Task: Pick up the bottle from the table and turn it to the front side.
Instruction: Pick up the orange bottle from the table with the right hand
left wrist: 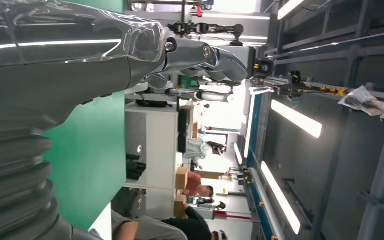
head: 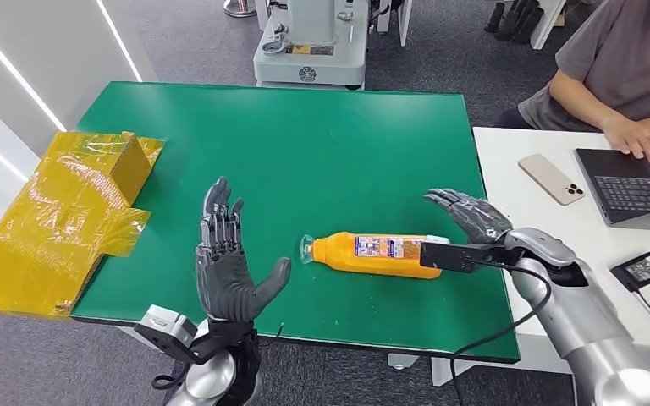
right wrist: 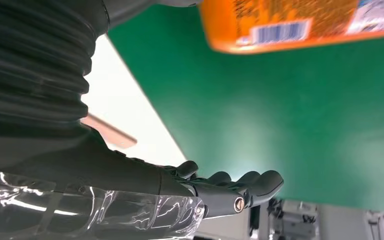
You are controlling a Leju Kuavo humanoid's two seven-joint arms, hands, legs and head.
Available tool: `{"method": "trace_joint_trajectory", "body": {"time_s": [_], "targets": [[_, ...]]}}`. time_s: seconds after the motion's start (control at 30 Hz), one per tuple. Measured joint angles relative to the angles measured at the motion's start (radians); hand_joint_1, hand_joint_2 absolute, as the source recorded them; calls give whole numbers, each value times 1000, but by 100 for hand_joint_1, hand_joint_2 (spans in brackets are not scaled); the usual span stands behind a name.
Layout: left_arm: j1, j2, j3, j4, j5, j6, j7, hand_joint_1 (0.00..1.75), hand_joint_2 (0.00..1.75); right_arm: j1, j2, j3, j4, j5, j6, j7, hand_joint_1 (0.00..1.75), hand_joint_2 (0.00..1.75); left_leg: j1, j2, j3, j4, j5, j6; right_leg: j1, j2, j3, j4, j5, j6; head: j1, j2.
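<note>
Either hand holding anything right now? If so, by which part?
Nothing is held. The bottle lies on its side on the green table; the left hand is open beside it and the right hand is open at its base end.

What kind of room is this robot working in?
Probably a robotics lab or workshop: a green test table beside a white desk where a person uses a laptop, and another machine's base behind.

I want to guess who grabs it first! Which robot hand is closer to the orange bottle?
The right hand, open right at the base end of the orange bottle. The left hand, also open, stands apart past the cap end.
</note>
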Motion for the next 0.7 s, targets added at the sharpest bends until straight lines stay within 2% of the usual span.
{"method": "trace_joint_trajectory", "body": {"time_s": [0.43, 0.7], "targets": [[-21, -3, 0, 12, 1, 11, 6, 0, 175, -78, 110, 81, 177, -15, -26, -30, 0, 175, 0, 0, 0, 0, 0, 0, 0, 0, 0, 0, 0, 0, 0, 0], [-28, -5, 0, 22, 4, 12, 7, 0, 175, -92, 135, 112, 244, -34, -29, -29, 0, 175, 0, 0, 0, 0, 0, 0, 0, 0, 0, 0, 0, 0, 0, 0]]}}
